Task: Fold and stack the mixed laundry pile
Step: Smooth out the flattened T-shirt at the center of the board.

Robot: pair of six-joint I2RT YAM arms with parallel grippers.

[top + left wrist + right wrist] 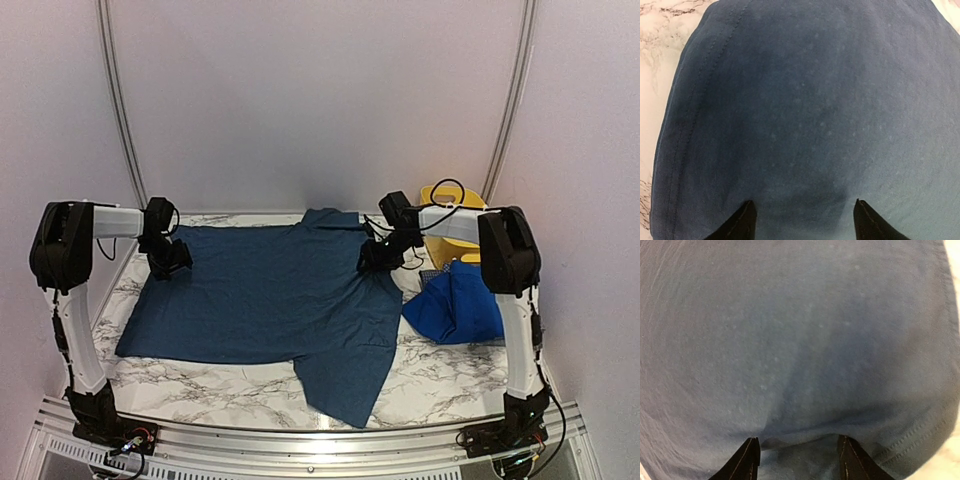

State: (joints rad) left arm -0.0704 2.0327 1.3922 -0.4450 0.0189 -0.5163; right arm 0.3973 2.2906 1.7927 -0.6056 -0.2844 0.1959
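A large dark denim-blue garment [265, 295] lies spread flat across the marble table. It fills the left wrist view [805, 100] and the right wrist view [790, 330]. My left gripper [176, 258] is open just above the garment's far left edge, empty [801, 220]. My right gripper [375, 255] is open at the garment's far right part [799, 456], with a cloth fold lying between its jaws. A bright royal-blue garment [457, 305] lies bunched at the right. A bit of blue-and-white checked cloth [432, 274] peeks out behind it.
A yellow plastic tub [452, 224] stands at the far right, behind the right arm. Bare marble table [440, 375] shows at the front and along the left edge [660, 75]. White walls close in on all sides.
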